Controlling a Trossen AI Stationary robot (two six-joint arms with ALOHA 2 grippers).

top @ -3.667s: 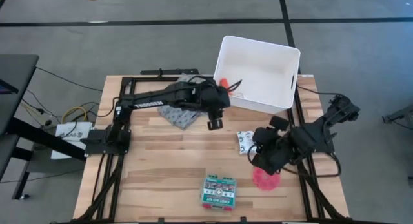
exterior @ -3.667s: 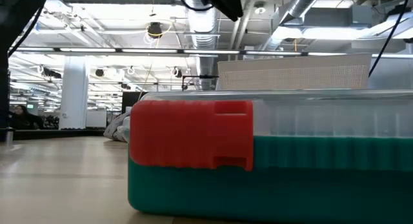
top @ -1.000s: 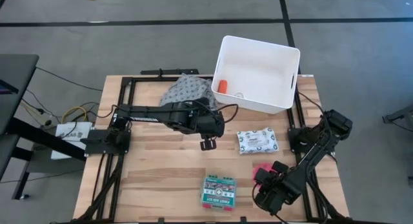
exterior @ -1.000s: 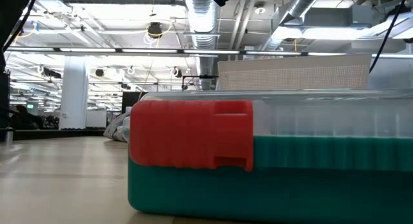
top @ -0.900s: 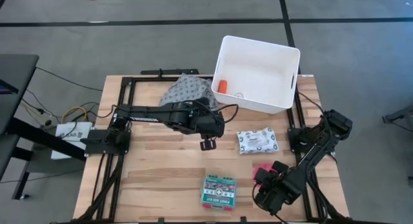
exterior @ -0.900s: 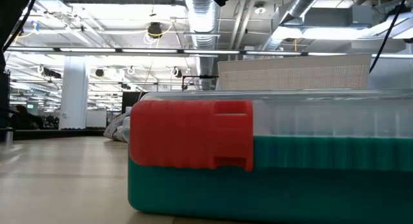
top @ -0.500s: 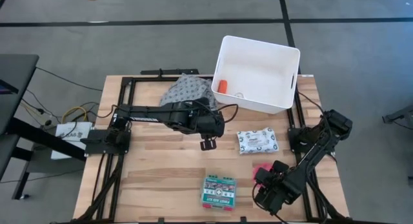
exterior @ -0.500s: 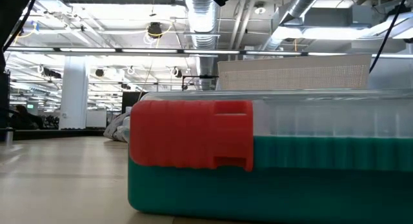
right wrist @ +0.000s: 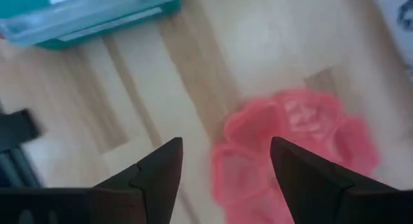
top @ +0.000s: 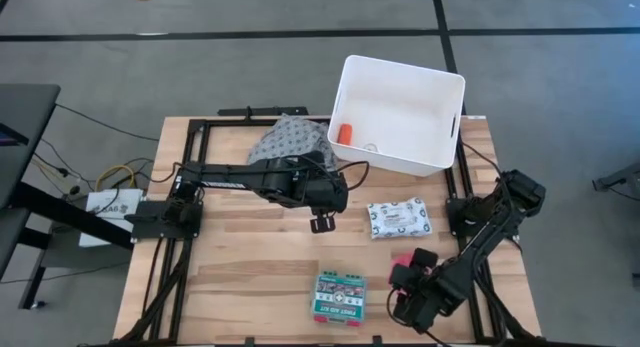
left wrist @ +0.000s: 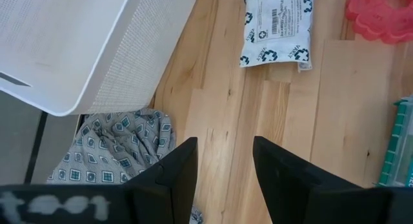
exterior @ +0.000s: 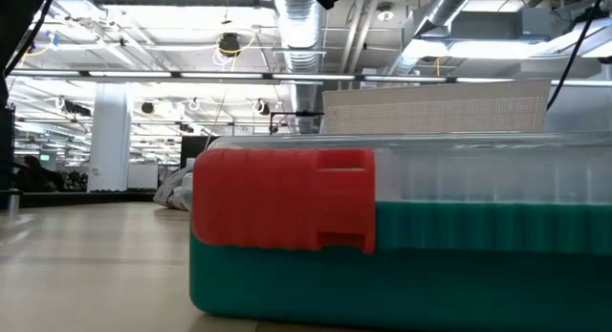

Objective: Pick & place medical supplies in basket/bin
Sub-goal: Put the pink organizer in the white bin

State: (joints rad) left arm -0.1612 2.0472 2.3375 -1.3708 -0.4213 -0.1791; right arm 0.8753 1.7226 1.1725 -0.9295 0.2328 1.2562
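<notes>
The right hand (right wrist: 222,162) hangs low over the front right part of the worktop (top: 240,257), its two fingers (right wrist: 151,169) parted with bare wood and the edge of the pink disc (right wrist: 293,150) showing between them; it holds nothing. The disc lies flat on the wood just under and ahead of that hand, mostly hidden by the arm in the high view. Just to its left sits the green box (top: 339,296), lying flat, its long axis running left to right along the front edge. In the low view the box fills the foreground, red latch (exterior: 282,210) facing the camera.

Behind the disc, between it and the bin (top: 400,112), lies the soft pack (top: 397,218), flat, its long axis also left to right, slightly tilted. The bin stands at the back right corner of the worktop, turned a little askew; the orange tube (top: 344,134) rests inside it against the left wall.

The left hand (left wrist: 222,159) hovers near the middle of the worktop, fingers apart and empty, pointing toward the front. The dotted cloth (top: 290,139) is bunched behind it, just left of the bin and touching its wall.
</notes>
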